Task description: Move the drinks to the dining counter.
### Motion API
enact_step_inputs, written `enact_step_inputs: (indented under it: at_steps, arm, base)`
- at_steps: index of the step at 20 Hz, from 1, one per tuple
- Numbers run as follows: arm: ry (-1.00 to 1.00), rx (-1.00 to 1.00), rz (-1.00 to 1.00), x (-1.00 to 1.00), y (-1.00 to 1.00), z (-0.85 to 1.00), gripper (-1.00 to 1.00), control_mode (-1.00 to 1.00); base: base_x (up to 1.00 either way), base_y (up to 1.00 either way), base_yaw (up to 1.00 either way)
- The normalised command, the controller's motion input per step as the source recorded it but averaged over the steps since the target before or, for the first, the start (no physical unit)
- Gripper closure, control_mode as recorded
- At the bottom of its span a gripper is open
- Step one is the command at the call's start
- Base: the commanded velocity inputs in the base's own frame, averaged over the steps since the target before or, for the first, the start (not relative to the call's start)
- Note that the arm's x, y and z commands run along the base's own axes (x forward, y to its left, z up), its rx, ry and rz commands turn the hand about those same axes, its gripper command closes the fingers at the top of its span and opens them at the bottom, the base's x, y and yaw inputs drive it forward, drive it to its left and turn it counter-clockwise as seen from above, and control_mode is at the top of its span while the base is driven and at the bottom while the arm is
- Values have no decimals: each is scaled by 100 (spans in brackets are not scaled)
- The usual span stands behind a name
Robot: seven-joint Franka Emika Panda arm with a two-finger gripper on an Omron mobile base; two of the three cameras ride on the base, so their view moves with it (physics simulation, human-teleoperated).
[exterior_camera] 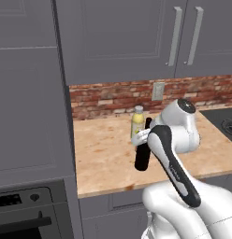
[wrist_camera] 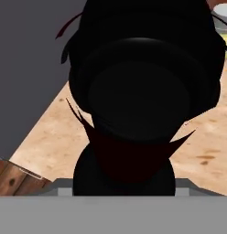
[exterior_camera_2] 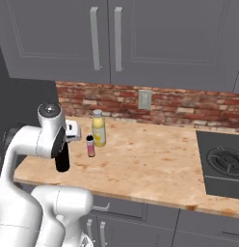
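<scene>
Right by the wall of tall grey cabinets, on the wood counter with the brick backsplash, we had all three drinks lined up at that end, well away from the stove. The wine bottle stood closest to the counter's front edge, upright, with our gripper down around its upper part. From the hand camera the bottle's black shoulder and neck blocked nearly everything, so we honestly couldn't tell from the pictures whether the jaws were clamped on it or just sitting around it. We also couldn't say if its base was on the wood or slightly off it.

Behind the wine bottle, toward the brick, stood the yellow bottle, and just beside it on the front side the small pink one. Neither was touching the arm as far as we could see.

Our guess at the logic: go for the tall one first because it's nearest the edge and in the way of the other two. Grabbing it high makes sense since the neck is the narrow bit, but that leaves a long body hanging below, so it could swing or clip the pink bottle on the way up. None of the drinks were on the dining counter yet, so we were basically at the start.
</scene>
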Motion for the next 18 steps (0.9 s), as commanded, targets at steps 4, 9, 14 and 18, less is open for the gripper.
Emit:
enact_step_inputs:
  at_steps: [4, 9, 14, 18]
  arm:
    - [0, 0, -3, -58, -10, 90, 100, -100]
    - [0, 0, -4, -57, -16, 87, 100, -100]
    - [3, 0, -9, -32, -6, 70, 100, -100]
    - [1, 0, -13, -33, -4, 51, 100, -100]
  base:
    - [0, 0, 0]
    - [0, 0, 0]
    - [0, 0, 0]
    - [0, 0, 0]
